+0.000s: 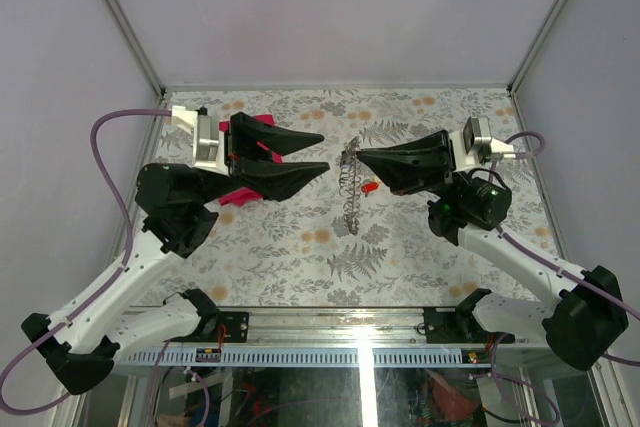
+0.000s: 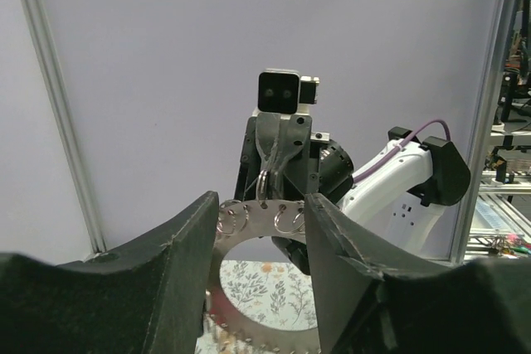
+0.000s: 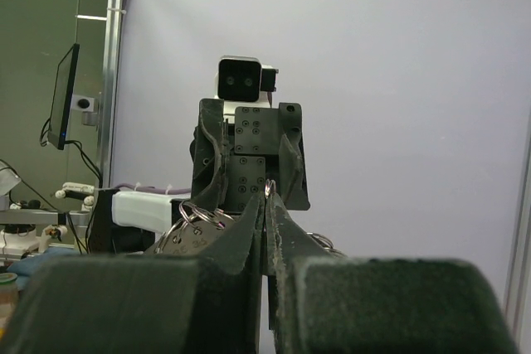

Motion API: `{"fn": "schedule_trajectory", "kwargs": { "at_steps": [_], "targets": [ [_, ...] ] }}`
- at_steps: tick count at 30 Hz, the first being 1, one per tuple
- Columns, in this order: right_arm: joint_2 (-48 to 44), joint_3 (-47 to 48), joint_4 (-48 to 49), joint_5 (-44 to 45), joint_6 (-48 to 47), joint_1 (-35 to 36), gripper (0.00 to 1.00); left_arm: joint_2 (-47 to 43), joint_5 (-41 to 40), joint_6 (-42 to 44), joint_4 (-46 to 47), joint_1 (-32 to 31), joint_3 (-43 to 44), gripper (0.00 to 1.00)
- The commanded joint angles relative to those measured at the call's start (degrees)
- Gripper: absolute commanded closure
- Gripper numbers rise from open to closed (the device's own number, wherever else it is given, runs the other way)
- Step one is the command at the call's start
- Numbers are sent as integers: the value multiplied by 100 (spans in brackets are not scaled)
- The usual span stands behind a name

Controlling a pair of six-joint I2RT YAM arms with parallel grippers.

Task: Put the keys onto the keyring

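The keyring is a flat silvery loop with small split rings through its holes; it hangs edge-on over the mat. My right gripper is shut on a small split ring at its top, which shows at the fingertips in the right wrist view. A key with a small red head lies on the mat. My left gripper is open, with its fingertips still short of the loop. In the left wrist view the keyring spans the gap between my open jaws. Other keys are not visible.
A pink-red cloth lies under the left arm, with another pink piece behind it. The floral-print mat covers the table. White walls with metal corner posts close in the back and sides.
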Motion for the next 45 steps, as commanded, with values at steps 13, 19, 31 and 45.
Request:
{"fn": "schedule_trajectory", "kwargs": {
  "at_steps": [13,19,31,45],
  "targets": [
    [213,621,740,-35,-197,324,100,242,315,-312,723,-20,-61,59],
    [268,641,741,-29,-250,414,100,284,386,-349,769,-24,-27,62],
    [333,685,745,-35,-275,504,100,368,489,-390,791,-67,1,75],
    [434,696,745,-57,-269,566,100,391,549,-407,797,-100,35,94]
  ]
}}
